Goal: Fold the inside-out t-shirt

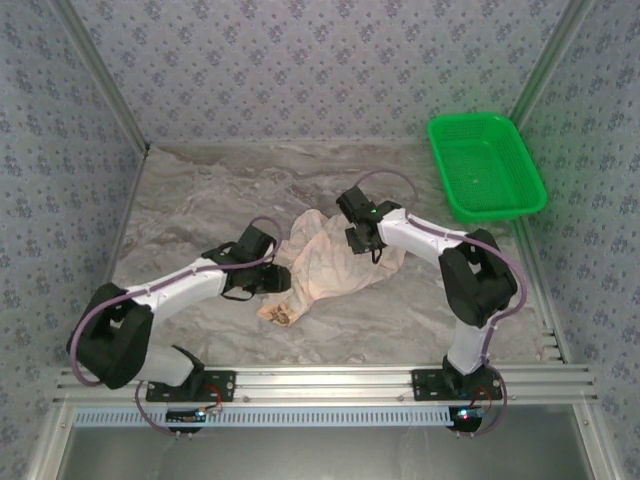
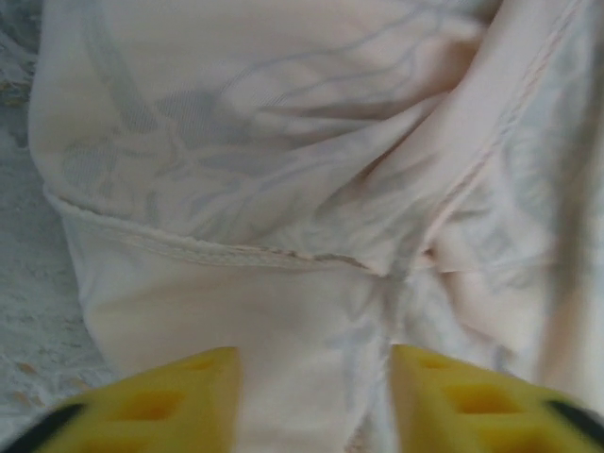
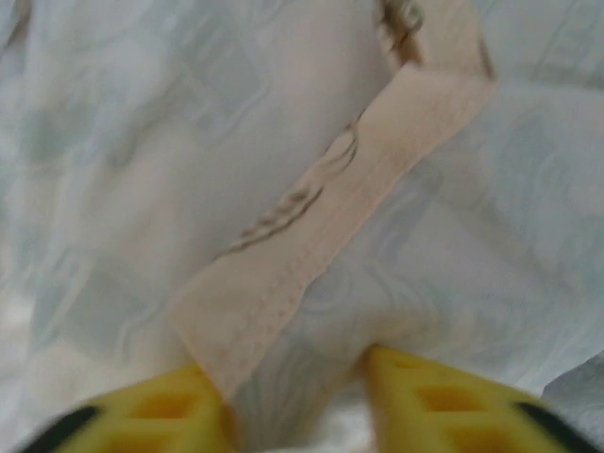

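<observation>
Your t-shirt is bunched up mid-surface, pale side out, lying on a slant from near-left to far-right. The left fingers sit at its left edge and the right fingers at the far-right end, so both arms are right on it. Each pair stands narrow with cloth in the gap, and you can't tell if either is actually pinching. A hem band runs between the right pair.

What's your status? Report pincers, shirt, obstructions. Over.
Both down on the t-shirt: left pincer, right pincer, cloth between jaws, grip unconfirmed. The t-shirt bunched mid-table, pale reverse out, unfolded. Far right, green basket, clear of work.
</observation>
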